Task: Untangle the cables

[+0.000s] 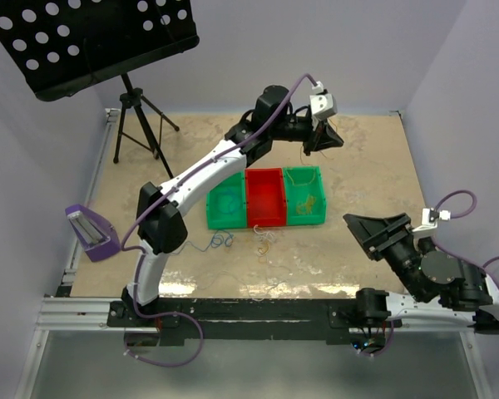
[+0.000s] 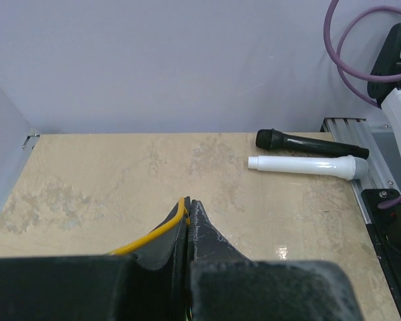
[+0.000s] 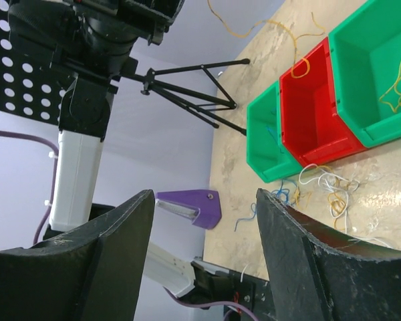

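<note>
Left fingers: clamped tight on a yellow cable. It pops out right at the tips and runs back under the gripper, toward the near-left.
Left gripper: up in the air toward the far edge, just past the right bin.
Right fingers: spread wide, nothing between them.
Right gripper: up in the air by the right edge, nose pointing left toward the bins.
Pile: the rest of the thin cables, a loose tangle on the table just in front of the red bin, roughly mid-table. A blue cable sits just to its left, in front of the left bin.
Which way from the fingers: pretty much straight left of the right gripper, with bare table between them.
Nearer arm: the right one, I'd say. The left arm is beyond the bins and already has its fingers full.
Pile's long axis: strung out left-right along the bins' near walls, parallel to the near edge.
Yellow cable's axis: slants from the tips toward the near-left in the wrist view. Can't tell whether its far end is caught in the pile.
</note>
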Controlling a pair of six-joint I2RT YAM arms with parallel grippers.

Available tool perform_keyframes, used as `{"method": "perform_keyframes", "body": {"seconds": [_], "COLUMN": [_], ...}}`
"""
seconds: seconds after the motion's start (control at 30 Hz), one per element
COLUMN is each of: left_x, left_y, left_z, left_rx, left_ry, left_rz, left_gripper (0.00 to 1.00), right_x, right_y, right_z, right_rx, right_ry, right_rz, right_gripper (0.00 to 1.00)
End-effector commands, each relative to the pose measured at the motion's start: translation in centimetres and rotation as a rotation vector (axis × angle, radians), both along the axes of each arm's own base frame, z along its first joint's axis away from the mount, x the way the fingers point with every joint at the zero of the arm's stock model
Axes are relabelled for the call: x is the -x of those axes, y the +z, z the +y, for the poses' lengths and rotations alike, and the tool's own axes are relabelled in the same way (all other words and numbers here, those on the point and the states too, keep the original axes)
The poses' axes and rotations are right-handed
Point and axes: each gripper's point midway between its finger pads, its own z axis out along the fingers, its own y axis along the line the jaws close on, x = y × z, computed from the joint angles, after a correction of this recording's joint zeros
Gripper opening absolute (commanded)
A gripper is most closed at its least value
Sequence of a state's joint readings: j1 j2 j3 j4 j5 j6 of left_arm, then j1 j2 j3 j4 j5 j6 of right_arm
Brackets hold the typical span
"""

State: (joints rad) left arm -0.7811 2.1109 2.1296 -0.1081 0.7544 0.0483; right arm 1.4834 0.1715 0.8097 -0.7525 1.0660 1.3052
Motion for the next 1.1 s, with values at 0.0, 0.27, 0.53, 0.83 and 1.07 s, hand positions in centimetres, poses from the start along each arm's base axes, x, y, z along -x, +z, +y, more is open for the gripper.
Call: {"method": "perform_keyframes", "body": {"seconds": [0.0, 0.27, 0.53, 0.83, 1.07], "left_x": [1.5, 0.8, -1.2, -1.2, -0.8], "left_y": [6.0, 0.9, -6.3, -10.7, -13.4], "left_z": [0.9, 0.5, 0.0, -1.4, 0.2], "left_rx": [0.097, 0.016, -0.099, -0.133, -0.208], "left_ry": [-0.017, 0.001, 0.025, -0.022, -0.023], "left_rz": [-0.122, -0.053, 0.036, 0.159, 0.274], "left_gripper": [0.00, 0.00, 0.00, 0.00, 0.30], "right_x": [-0.4, -0.7, -1.2, -1.6, -1.6], "right_y": [1.8, 2.0, 2.5, 3.0, 2.5], "right_z": [-2.6, -2.9, -3.5, -3.8, -3.7], "right_rx": [-0.075, -0.058, -0.069, -0.056, -0.047], "right_ry": [-0.055, -0.085, -0.139, -0.183, -0.191], "right_rz": [-0.007, 0.005, 0.006, 0.012, 0.025], "right_gripper": [0.67, 0.67, 0.66, 0.67, 0.67]}}
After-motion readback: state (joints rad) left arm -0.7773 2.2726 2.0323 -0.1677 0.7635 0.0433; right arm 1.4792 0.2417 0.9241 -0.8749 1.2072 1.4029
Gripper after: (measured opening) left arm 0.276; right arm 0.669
